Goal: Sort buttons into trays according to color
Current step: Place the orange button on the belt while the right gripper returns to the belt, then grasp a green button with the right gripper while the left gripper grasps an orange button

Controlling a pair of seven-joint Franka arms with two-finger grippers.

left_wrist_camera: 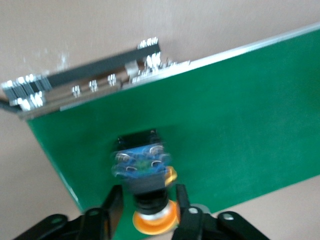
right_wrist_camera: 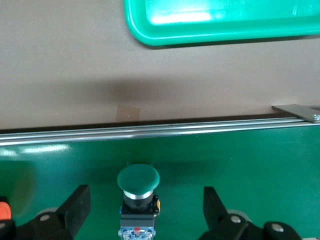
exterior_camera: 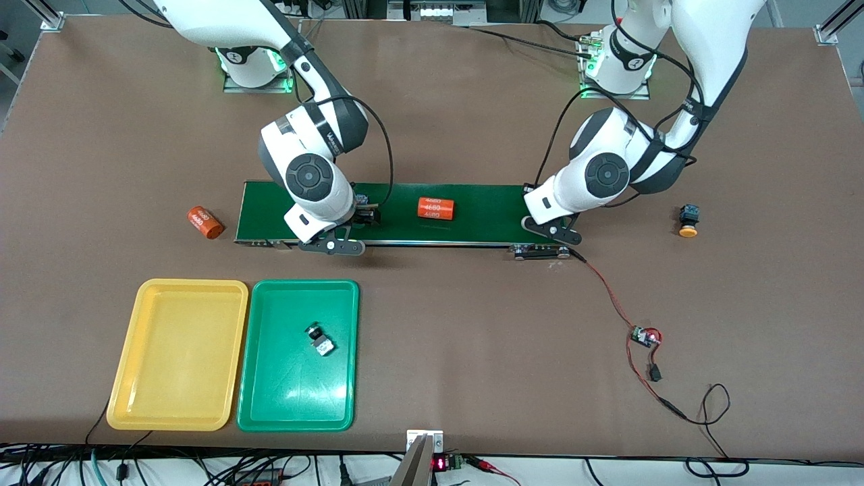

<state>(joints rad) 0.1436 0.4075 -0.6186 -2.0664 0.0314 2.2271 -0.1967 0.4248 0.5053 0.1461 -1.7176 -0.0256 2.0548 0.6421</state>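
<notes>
Nearest the front camera, the yellow tray [exterior_camera: 179,297] is sitting bare beside the green tray [exterior_camera: 270,378], where one sorted button [exterior_camera: 319,339] is lying. At twelve o'clock from the trays, the belt [exterior_camera: 486,209] is carrying some of the rest. The right gripper [right_wrist_camera: 146,196] is hovering over it, jaws spread wide around a green-capped button [right_wrist_camera: 138,179], likely lining up a grasp. Over the belt's three o'clock end, the left gripper [left_wrist_camera: 148,200] is straddling a yellow-capped button [left_wrist_camera: 142,167]; whether its jaws are pinching it I cannot tell.

Yellow-capped button [left_wrist_camera: 147,192] on green belt [left_wrist_camera: 235,125] — between left gripper [left_wrist_camera: 149,205] fingers [left_wrist_camera: 182,197].
</notes>
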